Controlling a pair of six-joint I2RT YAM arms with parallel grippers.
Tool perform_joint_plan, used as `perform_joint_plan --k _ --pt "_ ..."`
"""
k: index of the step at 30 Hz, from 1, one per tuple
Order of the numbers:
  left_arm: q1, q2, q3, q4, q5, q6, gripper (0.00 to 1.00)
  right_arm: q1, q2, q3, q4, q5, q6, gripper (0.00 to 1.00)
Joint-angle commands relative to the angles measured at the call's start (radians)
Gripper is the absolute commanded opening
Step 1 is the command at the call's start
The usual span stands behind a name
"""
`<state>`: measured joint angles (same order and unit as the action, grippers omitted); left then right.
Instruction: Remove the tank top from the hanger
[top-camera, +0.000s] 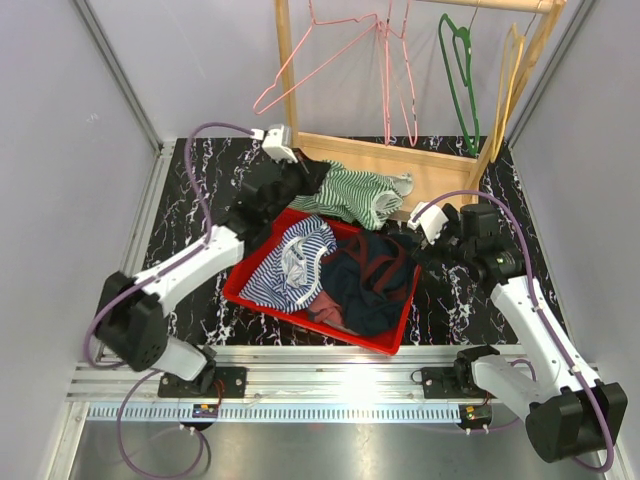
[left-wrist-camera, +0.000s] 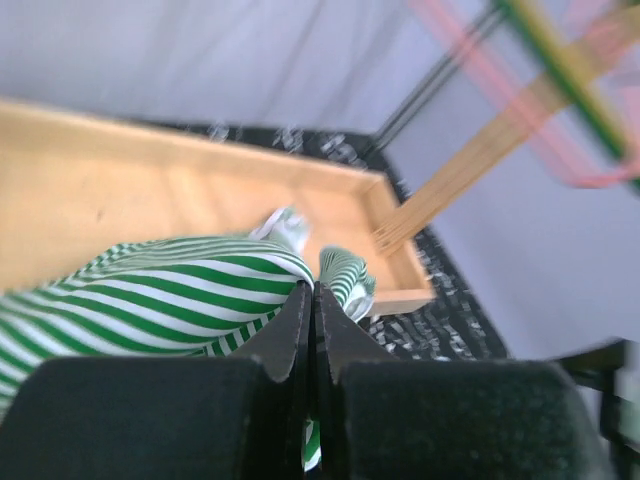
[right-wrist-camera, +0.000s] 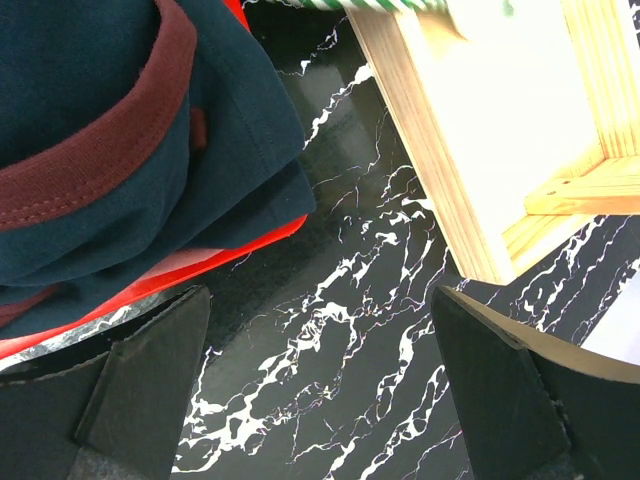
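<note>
The green-and-white striped tank top (top-camera: 355, 195) is held up in the air over the wooden rack base (top-camera: 440, 165) and the far rim of the red bin, with no hanger visible in it. My left gripper (top-camera: 310, 180) is at its left end and shut on a fold of the striped cloth. In the left wrist view the tank top (left-wrist-camera: 150, 290) bulges around the closed left gripper (left-wrist-camera: 314, 290), and cloth shows between the jaws. Bare pink hangers (top-camera: 330, 60), a green hanger (top-camera: 462, 80) and a yellow one (top-camera: 510, 80) hang on the rail. My right gripper (top-camera: 412, 245) stands open over the table by the bin's right corner.
The red bin (top-camera: 395, 335) holds a blue-striped garment (top-camera: 295, 265) and a navy garment (top-camera: 365, 280). In the right wrist view, the navy garment (right-wrist-camera: 120, 120) drapes over the bin's edge (right-wrist-camera: 200, 255), with the wooden base (right-wrist-camera: 470, 130) to the right. Grey walls enclose the black marbled table (top-camera: 200, 190).
</note>
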<state>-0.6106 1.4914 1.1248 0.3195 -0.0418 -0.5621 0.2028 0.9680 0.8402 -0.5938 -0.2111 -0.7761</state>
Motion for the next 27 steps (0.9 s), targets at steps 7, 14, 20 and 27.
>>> perform_joint_plan --k 7,14,20,27 --pt "-0.005 -0.302 -0.008 0.19 0.289 0.229 0.0 -0.009 -0.018 -0.001 0.052 -0.007 0.014 1.0" --pt "-0.005 -0.405 0.104 0.149 0.41 0.251 0.0 -0.013 -0.028 -0.007 0.08 0.021 0.024 1.0" --pt "-0.006 -0.488 0.038 0.053 0.405 0.226 0.0 -0.019 -0.032 -0.013 0.094 0.038 0.028 1.0" --pt "-0.005 -0.656 -0.077 0.013 0.483 0.261 0.0 -0.02 -0.012 -0.013 0.098 0.038 0.029 1.0"
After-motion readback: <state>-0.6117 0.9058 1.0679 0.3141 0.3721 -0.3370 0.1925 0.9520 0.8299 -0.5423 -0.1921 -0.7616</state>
